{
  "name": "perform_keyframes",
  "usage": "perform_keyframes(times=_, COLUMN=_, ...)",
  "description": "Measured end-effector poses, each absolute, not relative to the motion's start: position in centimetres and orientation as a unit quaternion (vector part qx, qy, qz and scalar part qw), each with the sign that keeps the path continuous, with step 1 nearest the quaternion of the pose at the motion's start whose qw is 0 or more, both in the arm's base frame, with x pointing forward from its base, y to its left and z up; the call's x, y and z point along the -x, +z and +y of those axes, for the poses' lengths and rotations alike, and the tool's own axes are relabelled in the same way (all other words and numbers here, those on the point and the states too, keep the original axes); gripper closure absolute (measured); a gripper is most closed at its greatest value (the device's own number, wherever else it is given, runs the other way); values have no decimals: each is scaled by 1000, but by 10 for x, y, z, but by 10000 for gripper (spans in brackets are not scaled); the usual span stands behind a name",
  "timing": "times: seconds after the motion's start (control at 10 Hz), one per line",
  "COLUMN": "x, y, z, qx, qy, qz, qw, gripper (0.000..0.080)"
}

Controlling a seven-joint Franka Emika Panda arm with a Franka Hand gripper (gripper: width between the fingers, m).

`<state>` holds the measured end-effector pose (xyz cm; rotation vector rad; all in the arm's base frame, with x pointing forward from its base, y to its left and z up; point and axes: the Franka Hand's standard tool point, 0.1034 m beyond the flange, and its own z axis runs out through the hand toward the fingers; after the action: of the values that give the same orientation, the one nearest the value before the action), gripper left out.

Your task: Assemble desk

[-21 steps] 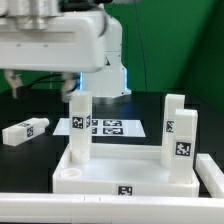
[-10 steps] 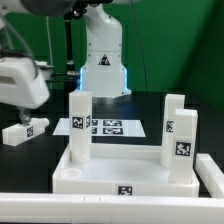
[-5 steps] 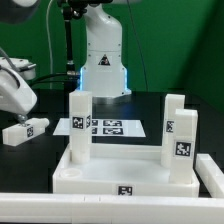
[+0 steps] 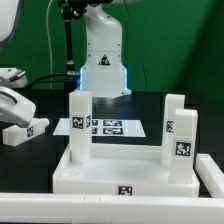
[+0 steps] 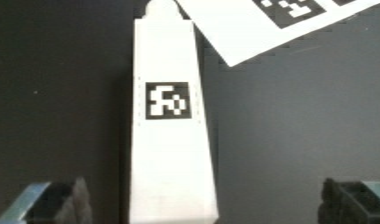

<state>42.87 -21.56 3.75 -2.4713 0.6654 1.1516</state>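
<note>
The white tabletop [image 4: 110, 178] lies rim-up in the middle of the exterior view. One white leg [image 4: 80, 125] stands upright in it at the exterior view's left, and two more [image 4: 180, 130] stand at its right. A loose leg [image 4: 25, 131] lies flat on the black table at the far left. My gripper [image 4: 12, 112] hangs just above that leg. In the wrist view the gripper [image 5: 205, 203] is open, with the tagged leg [image 5: 169, 110] lying lengthwise between its fingers [image 5: 54, 200], closer to one of them. Nothing is held.
The marker board [image 4: 105, 126] lies behind the tabletop and shows as a corner in the wrist view [image 5: 276, 25]. The robot base [image 4: 103, 60] stands at the back. A white bar [image 4: 110, 208] runs along the front edge, with another white piece [image 4: 210, 175] at the right.
The arm has swung from just left of the tabletop to the exterior view's far left and come down over the loose leg. The tabletop and the upright legs have not moved.
</note>
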Motion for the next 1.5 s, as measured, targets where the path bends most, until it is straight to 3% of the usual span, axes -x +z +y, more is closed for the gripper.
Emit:
perform_keyframes(times=0.5, x=-425, y=24, z=-212, qx=867, qy=409, qz=232, qw=164, gripper=150)
perform_keyframes(times=0.9, x=-413, y=13, z=-213, qx=819, qy=496, qz=225, qw=182, gripper=150)
perform_keyframes(times=1.2, x=-414, y=6, z=-217, qx=823, qy=489, qz=227, qw=177, gripper=150)
perform_keyframes(times=1.4, x=-415, y=5, z=-218, qx=825, qy=486, qz=227, qw=175, gripper=399)
perform_keyframes(times=1.5, x=-416, y=3, z=-218, qx=828, qy=484, qz=227, qw=173, gripper=399)
